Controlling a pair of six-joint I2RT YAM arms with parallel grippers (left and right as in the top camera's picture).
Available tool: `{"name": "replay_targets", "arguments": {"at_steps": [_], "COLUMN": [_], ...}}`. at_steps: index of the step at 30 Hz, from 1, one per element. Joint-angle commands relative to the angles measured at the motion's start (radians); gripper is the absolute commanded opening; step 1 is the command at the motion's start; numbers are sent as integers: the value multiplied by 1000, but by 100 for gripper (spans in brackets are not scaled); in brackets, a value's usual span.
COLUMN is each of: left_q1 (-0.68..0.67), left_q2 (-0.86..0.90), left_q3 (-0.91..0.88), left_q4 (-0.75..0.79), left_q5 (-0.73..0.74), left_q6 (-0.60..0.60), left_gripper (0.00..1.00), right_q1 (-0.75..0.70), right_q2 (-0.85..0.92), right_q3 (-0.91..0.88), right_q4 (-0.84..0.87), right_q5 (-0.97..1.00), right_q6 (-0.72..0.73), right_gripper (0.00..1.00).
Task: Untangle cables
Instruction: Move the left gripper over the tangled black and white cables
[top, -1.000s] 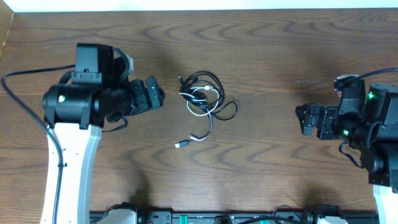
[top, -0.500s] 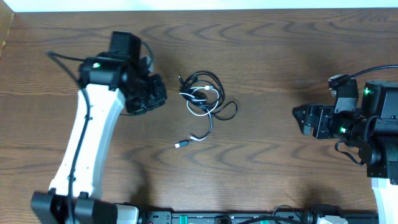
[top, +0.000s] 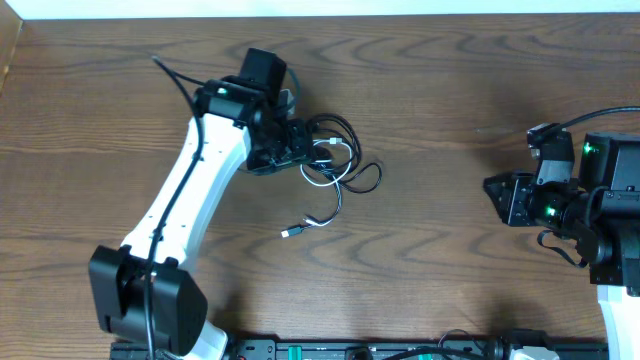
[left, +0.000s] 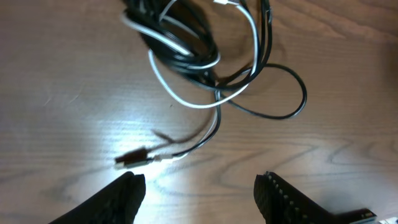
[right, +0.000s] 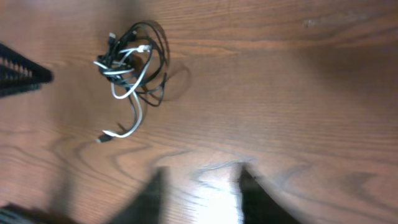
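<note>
two arms, one tangle. the cables (top: 335, 150) lie in a single knotted heap near the middle of the table (top: 450, 90), slightly toward the left arm's side.

the heap's long axis runs far-to-near. the dense knot is at the far end. a loose tail trails toward the robot's edge and ends in a small plug (top: 291, 232). one black loop (top: 368, 178) bulges out to the right. the white cord (top: 322, 181) threads through the knot and follows the tail.

left gripper (top: 298, 148): hovers at the left flank of the knot, overlapping its edge in the overhead view. in the wrist view the fingers (left: 121, 196) stand wide apart with bare wood between them and nothing held. the knot lies ahead of the fingertips and the plug is just beyond the left finger. contact with any cord: none visible.

right gripper (top: 499, 198): well apart from the heap, on the right side of the table. its wrist view is blurred, but the two fingers read as spread and holding nothing. the cables sit far off in the upper left of that view.

judgement: the left arm is much the nearer. the coming move likely turns on closing across a strand at the knot's left edge, or on the free tail, then pulling along the long axis.
</note>
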Motion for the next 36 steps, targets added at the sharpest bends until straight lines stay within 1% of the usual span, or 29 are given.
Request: {"name": "replay_targets", "arguments": {"at_steps": [1,2,5,6,7,9,11,16,24,36], "left_q1": [-25,-31,-56,-71,-85,-104,-118,-155,-164,-178], "left_q2": [29,37,58,69,80,93,103,151,235,257], "left_q3": [2,2,1,1,1,0,-2,-2,-2,-4], "left_q4": [21,30,63,85,106,137,156,164,185,227], "left_q5": [-27,-53,-109,-113,-113,-132,-178,-298,-299,-298], "left_q6": [-37,-63,-114,-114,-114,-117,-127,-207,-206,-206], "left_gripper": [63,63,64,64,67,68,68,69,68,68], "right_q1": [-3,-3,-3,-3,-3,-3,-3,-3,-3,-3], "right_q2": [2,2,2,3,6,14,22,44,47,47], "right_q3": [11,10,6,5,4,4,4,4,4,4], "right_q4": [-1,-1,0,0,0,0,0,-19,-24,-26], "right_q5": [-5,-5,-5,-5,-5,-5,-5,-4,10,11], "right_q6": [-8,-8,-7,-7,-7,-7,-7,-7,-7,-7], "right_gripper": [65,71,78,82,87,99,99,99,99,99]}}
